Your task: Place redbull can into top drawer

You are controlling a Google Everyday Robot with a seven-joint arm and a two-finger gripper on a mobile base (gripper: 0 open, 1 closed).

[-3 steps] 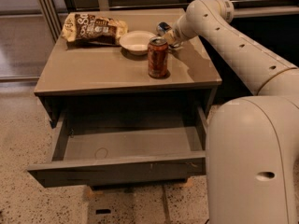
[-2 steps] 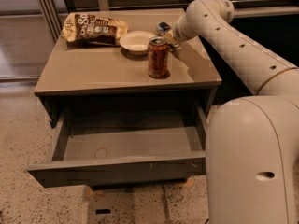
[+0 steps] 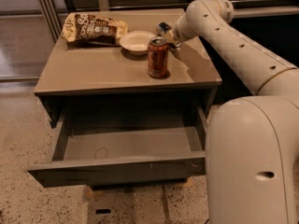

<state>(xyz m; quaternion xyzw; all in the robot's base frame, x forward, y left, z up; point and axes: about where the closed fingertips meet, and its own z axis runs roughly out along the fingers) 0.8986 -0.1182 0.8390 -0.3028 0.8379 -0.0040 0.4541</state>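
The redbull can (image 3: 162,28) shows only as a blue-and-silver part at the back of the grey table (image 3: 98,71). The rest is hidden behind the wider orange-red soda can (image 3: 158,57) and the arm's end. My gripper (image 3: 169,35) is at the redbull can, right behind the soda can, with the white arm reaching in from the right. The top drawer (image 3: 117,169) is pulled out below the tabletop. Its grey inside holds nothing.
A white bowl (image 3: 137,41) sits left of the gripper, and a chip bag (image 3: 93,29) lies at the table's back left. My white upper arm shows in front of the drawer's right side. Speckled floor lies in front.
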